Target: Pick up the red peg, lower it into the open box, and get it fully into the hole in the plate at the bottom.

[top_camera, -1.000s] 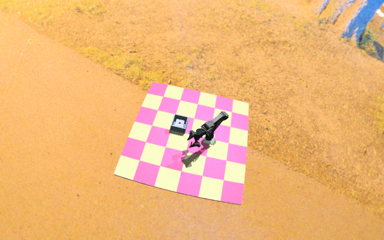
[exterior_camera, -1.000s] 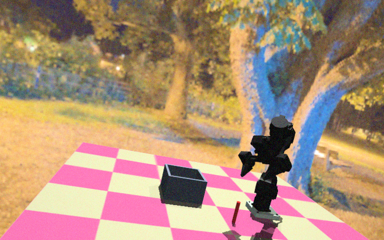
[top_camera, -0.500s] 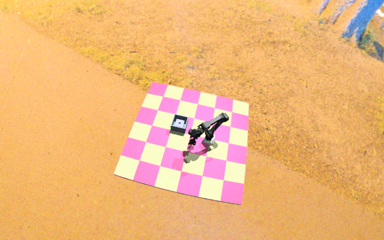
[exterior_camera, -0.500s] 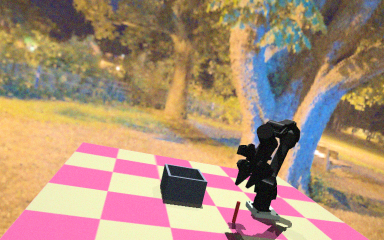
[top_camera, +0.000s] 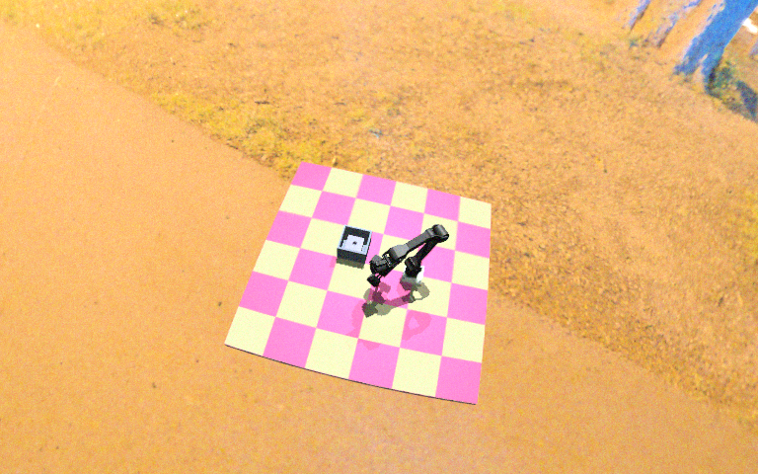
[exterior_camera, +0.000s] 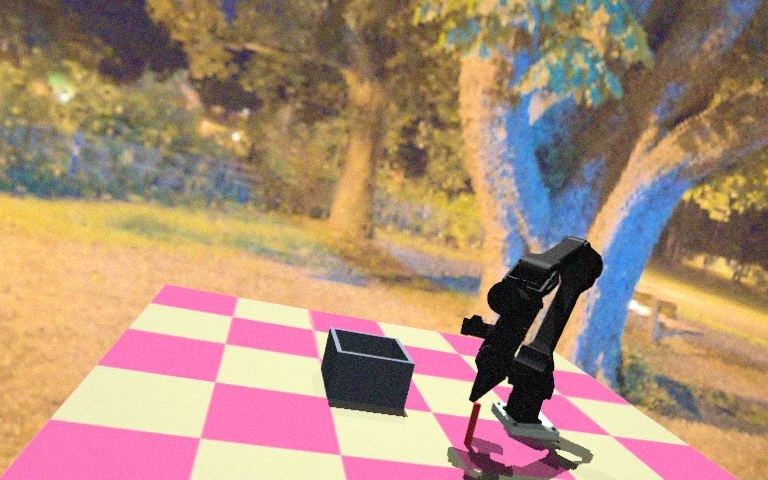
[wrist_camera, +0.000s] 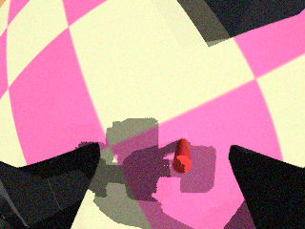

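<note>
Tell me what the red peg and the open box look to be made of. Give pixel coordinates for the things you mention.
The slim red cylindrical peg (exterior_camera: 472,424) (wrist_camera: 182,155): probably painted wood or plastic; its colour is even, with no visible grain or metallic glint.

The dark slate-grey square open box (top_camera: 352,253) (exterior_camera: 367,380) (wrist_camera: 259,16): perhaps matt plastic or painted metal; its flat walls look smooth and dull, with a paler rim.

From here I can't see the bottom of the box (exterior_camera: 368,375) in the exterior view — its near walls hide it — and from the top the hole in the plate (top_camera: 354,242) is only a tiny dark speck. Up close, the wrist view cuts off most of the box (wrist_camera: 262,16) and the outer parts of both fingers.
</note>
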`<move>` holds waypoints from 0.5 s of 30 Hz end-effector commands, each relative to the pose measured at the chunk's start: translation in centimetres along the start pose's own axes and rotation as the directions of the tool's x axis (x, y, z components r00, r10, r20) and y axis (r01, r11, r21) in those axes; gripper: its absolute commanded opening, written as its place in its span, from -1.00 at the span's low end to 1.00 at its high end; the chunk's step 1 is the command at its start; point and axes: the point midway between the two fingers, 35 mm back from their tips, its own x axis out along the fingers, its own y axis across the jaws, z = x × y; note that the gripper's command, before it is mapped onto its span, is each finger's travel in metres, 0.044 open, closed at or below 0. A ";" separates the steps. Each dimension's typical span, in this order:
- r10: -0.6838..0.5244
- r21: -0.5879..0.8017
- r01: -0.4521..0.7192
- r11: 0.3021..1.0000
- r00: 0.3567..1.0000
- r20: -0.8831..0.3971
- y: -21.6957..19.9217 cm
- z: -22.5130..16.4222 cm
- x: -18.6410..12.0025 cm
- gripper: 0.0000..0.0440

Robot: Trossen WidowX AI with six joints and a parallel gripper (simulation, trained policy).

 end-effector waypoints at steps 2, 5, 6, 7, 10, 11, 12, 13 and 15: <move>-0.038 0.076 0.039 0.996 0.999 -0.010 -0.7 -0.4 1.9 1.00; -0.048 0.124 0.049 0.991 0.999 -0.014 -1.0 -0.7 3.3 1.00; -0.049 0.139 0.051 0.989 0.999 -0.014 -1.1 -0.8 3.7 1.00; -0.050 0.153 0.052 0.987 0.999 -0.015 -1.1 -0.9 4.1 1.00; -0.050 0.191 0.053 0.980 0.999 -0.017 -1.3 -1.2 5.2 1.00; -0.051 0.203 0.053 0.978 0.999 -0.018 -1.4 -1.3 5.5 0.98; -0.051 0.214 0.054 0.975 0.999 -0.020 -1.4 -1.4 5.7 0.93; -0.052 0.225 0.056 0.973 0.998 -0.022 -1.5 -1.5 6.0 0.84; -0.056 0.246 0.062 0.967 0.998 -0.031 -1.7 -1.7 6.4 0.61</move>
